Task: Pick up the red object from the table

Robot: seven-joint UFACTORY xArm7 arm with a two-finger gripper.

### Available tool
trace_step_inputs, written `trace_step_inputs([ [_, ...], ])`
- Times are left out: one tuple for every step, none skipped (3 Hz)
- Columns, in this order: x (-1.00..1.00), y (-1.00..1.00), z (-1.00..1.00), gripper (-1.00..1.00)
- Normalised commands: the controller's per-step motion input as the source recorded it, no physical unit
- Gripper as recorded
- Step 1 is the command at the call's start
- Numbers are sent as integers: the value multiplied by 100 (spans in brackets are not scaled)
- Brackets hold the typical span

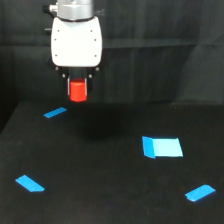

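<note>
I see the gripper [78, 86] in the upper left of the exterior view, hanging from the arm with its white housing facing the camera. The red object [78, 91] sits between the two short dark fingers [68, 86], which pinch it from either side. Its top is tucked under the housing and its lower end projects below the fingertips.

The red object is off the table [110, 200]. It hangs above the far left part of the surface, with its lower end reaching about the far edge of the table in the view. A faint darker patch lies on the table below and slightly to the exterior view's right of the gripper; it may be the gripper's shadow, but the black surface makes this hard to confirm.

Four blue tape pieces mark the table:
- A thin strip [55, 113] lies near the far left corner, just below and left of the gripper.
- A larger rectangular patch [162, 147] lies right of centre.
- A slanted piece [30, 183] lies near the left edge, toward the front.
- A slanted piece [200, 192] lies near the right edge, toward the front.

All four pieces are well apart from one another and from the red object.
</note>
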Motion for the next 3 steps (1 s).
trace_step_inputs([
  [-13, 2, 1, -94],
  [-1, 2, 0, -100],
  [2, 7, -7, -97],
])
